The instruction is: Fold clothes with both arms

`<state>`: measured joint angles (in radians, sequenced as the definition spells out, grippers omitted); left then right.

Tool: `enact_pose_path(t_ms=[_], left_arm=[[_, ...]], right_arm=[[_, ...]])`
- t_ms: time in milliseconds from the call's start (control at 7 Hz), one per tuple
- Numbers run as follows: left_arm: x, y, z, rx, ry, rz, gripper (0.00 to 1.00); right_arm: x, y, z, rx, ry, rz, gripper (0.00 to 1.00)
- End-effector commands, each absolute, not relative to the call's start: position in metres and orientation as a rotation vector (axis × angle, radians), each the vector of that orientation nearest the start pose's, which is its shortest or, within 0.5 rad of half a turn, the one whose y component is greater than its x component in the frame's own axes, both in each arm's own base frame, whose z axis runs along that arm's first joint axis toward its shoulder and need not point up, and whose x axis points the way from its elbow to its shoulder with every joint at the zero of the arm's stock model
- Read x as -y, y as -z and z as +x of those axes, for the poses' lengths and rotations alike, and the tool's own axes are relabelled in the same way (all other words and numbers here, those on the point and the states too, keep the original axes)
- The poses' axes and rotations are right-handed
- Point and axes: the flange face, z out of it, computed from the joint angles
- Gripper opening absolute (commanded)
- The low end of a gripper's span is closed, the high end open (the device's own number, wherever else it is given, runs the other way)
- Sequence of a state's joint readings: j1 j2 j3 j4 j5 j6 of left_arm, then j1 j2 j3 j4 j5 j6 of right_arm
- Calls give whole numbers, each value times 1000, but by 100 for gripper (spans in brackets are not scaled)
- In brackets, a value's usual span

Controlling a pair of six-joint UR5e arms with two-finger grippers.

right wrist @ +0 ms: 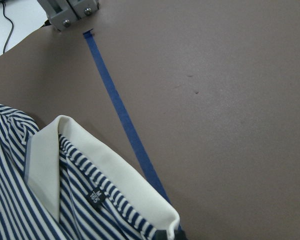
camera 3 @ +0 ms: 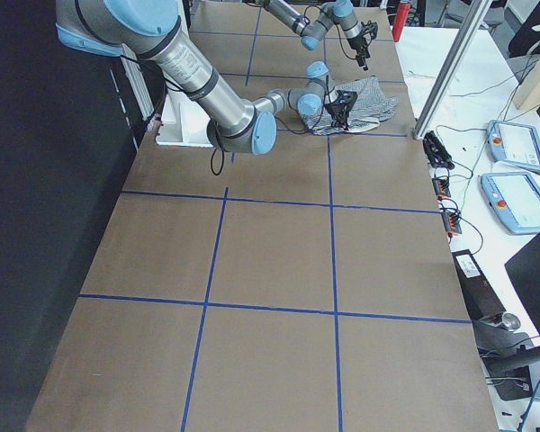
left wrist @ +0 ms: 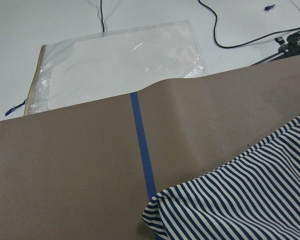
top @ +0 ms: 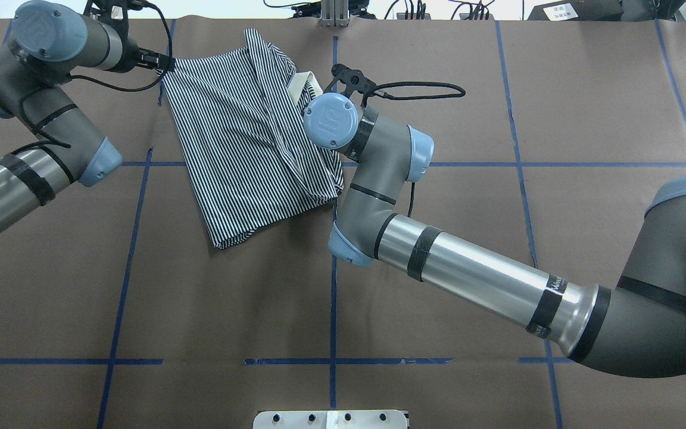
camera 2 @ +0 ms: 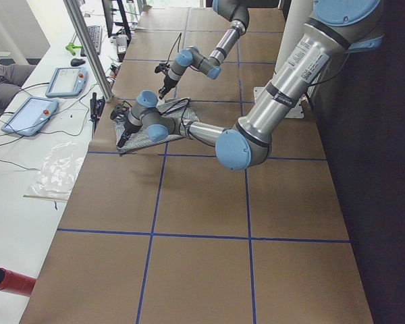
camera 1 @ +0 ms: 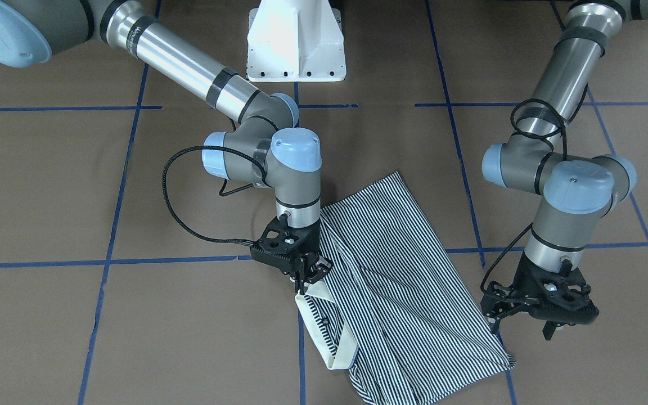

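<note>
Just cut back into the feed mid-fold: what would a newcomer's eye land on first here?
The navy-and-white striped polo shirt, lying rumpled and half folded toward the operators' side of the brown table, its white collar showing. The right gripper is down at the collar's end, grip unclear, while the left gripper hangs open beside the shirt's opposite edge.

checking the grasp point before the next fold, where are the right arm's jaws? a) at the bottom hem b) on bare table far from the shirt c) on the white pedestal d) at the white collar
d: in the front-facing view the right arm has its jaws at the top end of the white collar, and its wrist view shows that collar close below.
</note>
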<state>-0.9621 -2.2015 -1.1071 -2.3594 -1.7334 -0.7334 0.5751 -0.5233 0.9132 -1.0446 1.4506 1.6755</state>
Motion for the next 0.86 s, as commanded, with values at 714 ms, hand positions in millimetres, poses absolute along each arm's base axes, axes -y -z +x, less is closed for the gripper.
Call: enact_pose_path(t_ms=[714], left_arm=[[686, -414, 345, -728, 30, 663, 100]], right_arm=[[466, -301, -539, 958, -613, 315, 0]])
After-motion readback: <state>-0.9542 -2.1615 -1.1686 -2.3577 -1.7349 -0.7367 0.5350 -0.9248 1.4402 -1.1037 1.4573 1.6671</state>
